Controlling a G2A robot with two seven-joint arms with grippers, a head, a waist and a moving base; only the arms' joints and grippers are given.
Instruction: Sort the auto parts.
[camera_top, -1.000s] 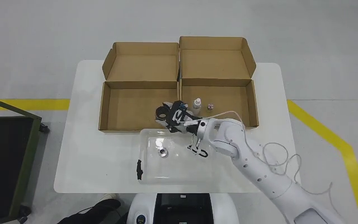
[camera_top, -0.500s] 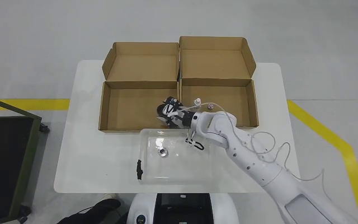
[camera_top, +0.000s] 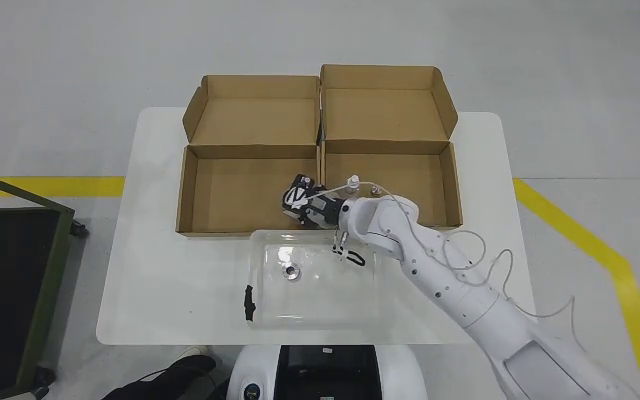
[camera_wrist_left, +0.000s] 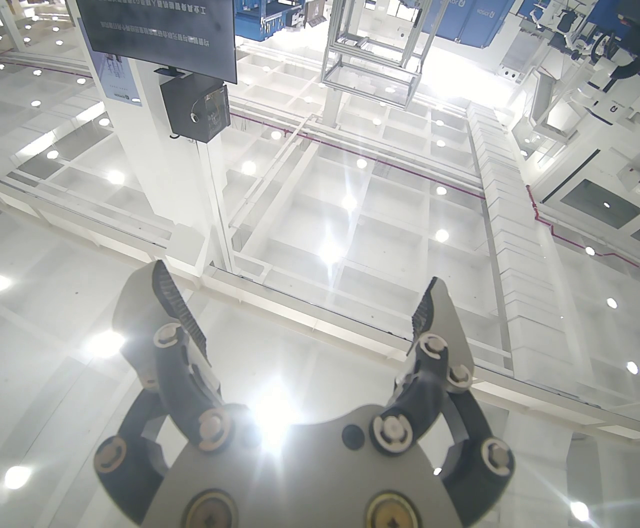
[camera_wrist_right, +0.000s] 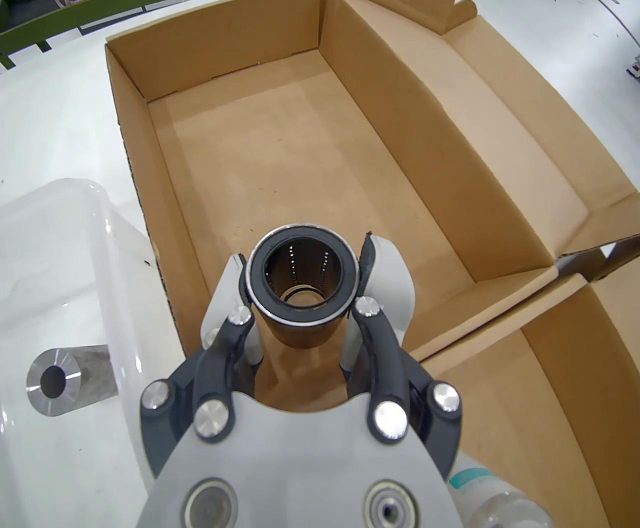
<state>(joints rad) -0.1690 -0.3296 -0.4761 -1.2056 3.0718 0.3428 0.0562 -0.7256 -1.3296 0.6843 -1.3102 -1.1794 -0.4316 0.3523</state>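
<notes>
The right arm has come down a little in the last second, keeping its load over the left box (camera_top: 230, 190). The right gripper (camera_top: 298, 193) is clenched around a short black and metal sleeve (camera_wrist_right: 300, 330), open end toward the wrist camera. The sleeve hangs over the near right corner of that box, close to the wall it shares with its neighbour. Whether it touches the cardboard floor I cannot tell. On the white table (camera_top: 150, 250) stand two cardboard boxes side by side, lids folded back, with one clear tray in front of them. The right box (camera_top: 420, 180) holds a small bottle (camera_top: 351, 182) and a small pale part (camera_top: 375, 187) just beside it, both close under the arm. In the tray lies a small metal cylinder with a bore (camera_top: 290, 270); a black hooked piece (camera_top: 352, 258) hangs from the right arm. One black strip (camera_top: 248, 303) sits at the tray's front left edge. The left gripper (camera_wrist_left: 295, 295) points up at the ceiling, fingers spread, nothing between them.
</notes>
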